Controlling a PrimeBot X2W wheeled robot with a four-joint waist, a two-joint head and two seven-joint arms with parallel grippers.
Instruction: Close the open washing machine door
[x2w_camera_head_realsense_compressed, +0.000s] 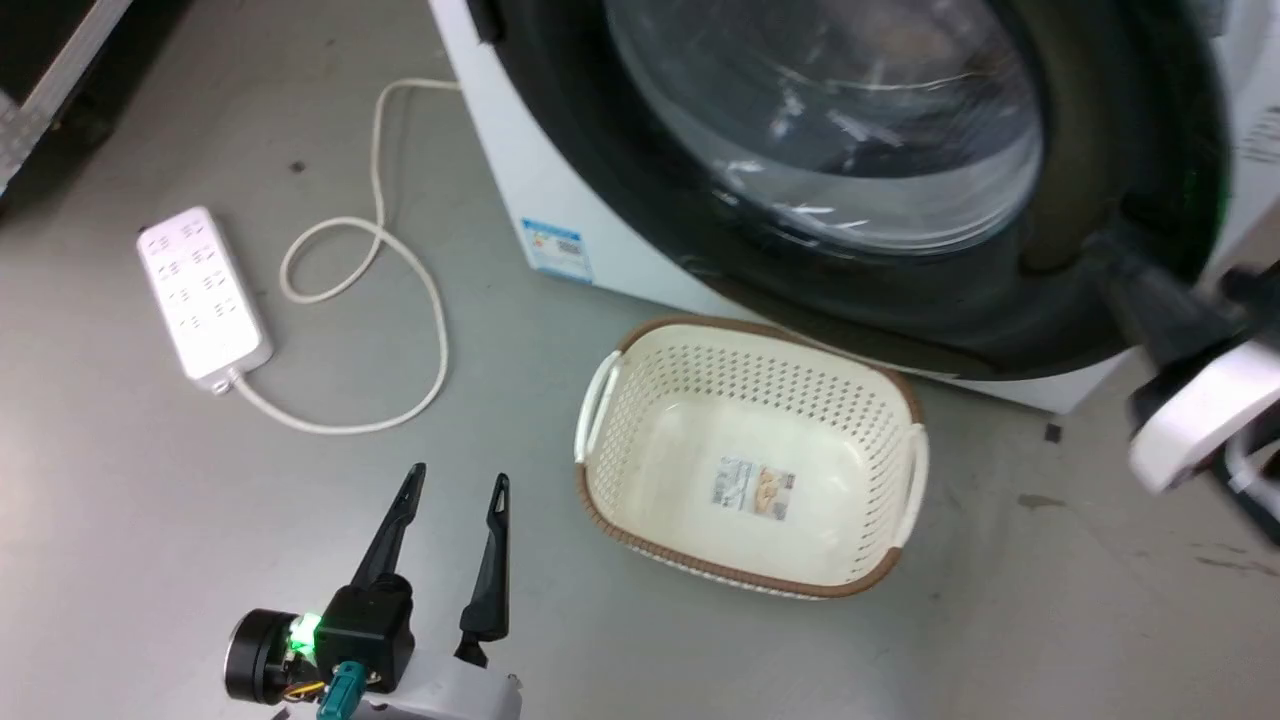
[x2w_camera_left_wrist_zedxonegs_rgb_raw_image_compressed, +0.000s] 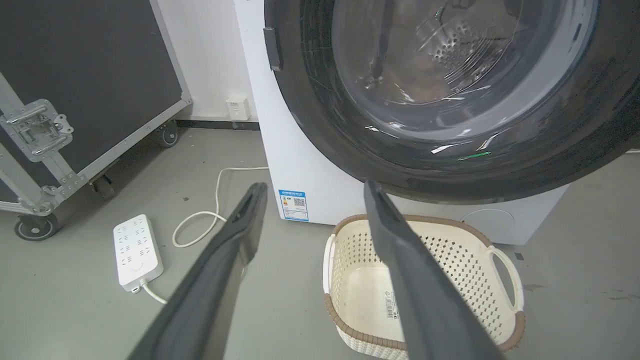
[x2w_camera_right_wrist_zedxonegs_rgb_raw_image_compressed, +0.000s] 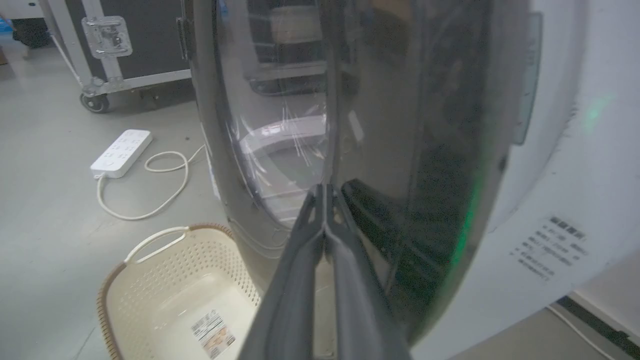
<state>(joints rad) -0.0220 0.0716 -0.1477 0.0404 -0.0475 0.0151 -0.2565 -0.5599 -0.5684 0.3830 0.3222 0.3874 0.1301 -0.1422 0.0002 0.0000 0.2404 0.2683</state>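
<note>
Right gripper (x2w_camera_right_wrist_zedxonegs_rgb_raw_image_compressed: 325, 190), jaws closed and empty, sat against large round glossy black-rimmed glass door (x2w_camera_right_wrist_zedxonegs_rgb_raw_image_compressed: 270, 125), probably to push it shut; left gripper (x2w_camera_head_realsense_compressed: 458, 475) jaws gaped empty below door.

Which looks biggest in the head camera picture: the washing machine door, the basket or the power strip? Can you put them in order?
From largest to smallest:
1. the washing machine door, biggest by far, even though the picture's top edge cuts it off
2. the basket
3. the power strip, clearly the smallest

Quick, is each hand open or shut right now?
Left gripper: open, holding nothing.
Right gripper: shut, tips against the round glossy black-rimmed washing machine door.
</note>
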